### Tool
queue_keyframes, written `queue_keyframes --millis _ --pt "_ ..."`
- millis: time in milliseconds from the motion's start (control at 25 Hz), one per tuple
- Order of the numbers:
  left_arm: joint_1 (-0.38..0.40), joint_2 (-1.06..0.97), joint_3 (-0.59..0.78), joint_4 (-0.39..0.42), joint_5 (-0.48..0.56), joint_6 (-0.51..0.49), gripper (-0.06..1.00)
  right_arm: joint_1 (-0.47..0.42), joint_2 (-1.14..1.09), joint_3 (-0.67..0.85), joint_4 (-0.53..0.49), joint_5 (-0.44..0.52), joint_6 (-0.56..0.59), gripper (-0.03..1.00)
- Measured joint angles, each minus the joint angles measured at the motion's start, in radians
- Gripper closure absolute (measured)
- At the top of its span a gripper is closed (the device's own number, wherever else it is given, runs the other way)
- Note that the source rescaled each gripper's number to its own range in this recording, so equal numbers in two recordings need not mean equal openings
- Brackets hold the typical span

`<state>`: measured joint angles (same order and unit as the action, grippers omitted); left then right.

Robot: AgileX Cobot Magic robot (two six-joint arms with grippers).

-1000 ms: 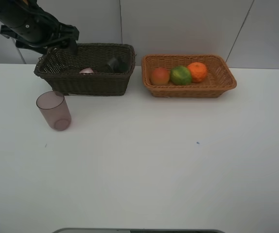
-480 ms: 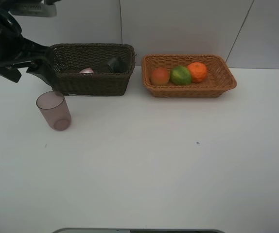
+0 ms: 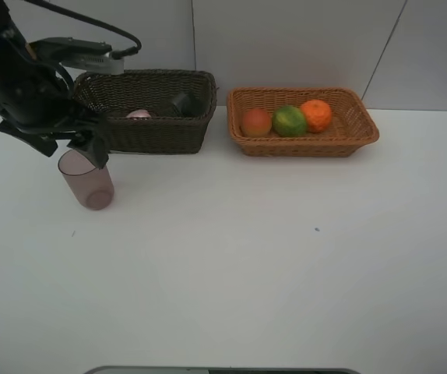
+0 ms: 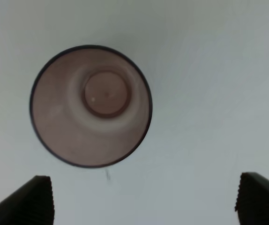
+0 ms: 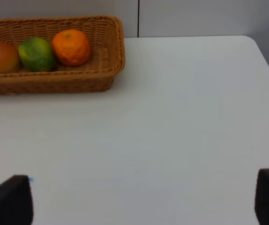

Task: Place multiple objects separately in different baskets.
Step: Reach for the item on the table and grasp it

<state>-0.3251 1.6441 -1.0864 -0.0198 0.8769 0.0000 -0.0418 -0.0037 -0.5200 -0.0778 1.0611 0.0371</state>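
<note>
The translucent mauve cup [image 3: 89,185] stands upright on the white table, in front of the left end of the dark brown basket [image 3: 153,134]. My left gripper [image 3: 88,153] hovers just above the cup's rim, open and empty. In the left wrist view the cup [image 4: 91,105] shows from straight above, with the gripper [image 4: 144,201] wide open beside it. In the dark basket lie the pink white-capped bottle [image 3: 139,114] and the dark bottle [image 3: 183,103]. The orange-tan basket [image 3: 361,136] holds the red-yellow fruit [image 3: 256,122], the green fruit [image 3: 290,121] and the orange [image 3: 316,114]. My right gripper [image 5: 139,201] is open and empty, out of the high view.
The right wrist view shows the tan basket [image 5: 104,79] with the three fruits, and bare white table between it and my right gripper. A wall stands right behind both baskets. The table's right edge [image 5: 265,56] lies beyond the tan basket.
My left arm has swung from over the dark basket's left end, out to the left, then forward and down to just above the cup. Nothing else moved.
</note>
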Motion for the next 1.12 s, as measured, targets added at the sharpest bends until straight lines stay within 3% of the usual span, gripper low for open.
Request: queue_keyframes --millis 360,1120 --pt "-0.051 0.15 -0.108 0.02 0.01 0.055 -0.05 0.0 0.0 0.0 0.0 0.0 0.0 -0.03" --pt "-0.052 0.282 -0.114 0.049 0.019 0.059 -0.05 0.0 0.0 0.0 0.0 0.0 0.0 -0.03"
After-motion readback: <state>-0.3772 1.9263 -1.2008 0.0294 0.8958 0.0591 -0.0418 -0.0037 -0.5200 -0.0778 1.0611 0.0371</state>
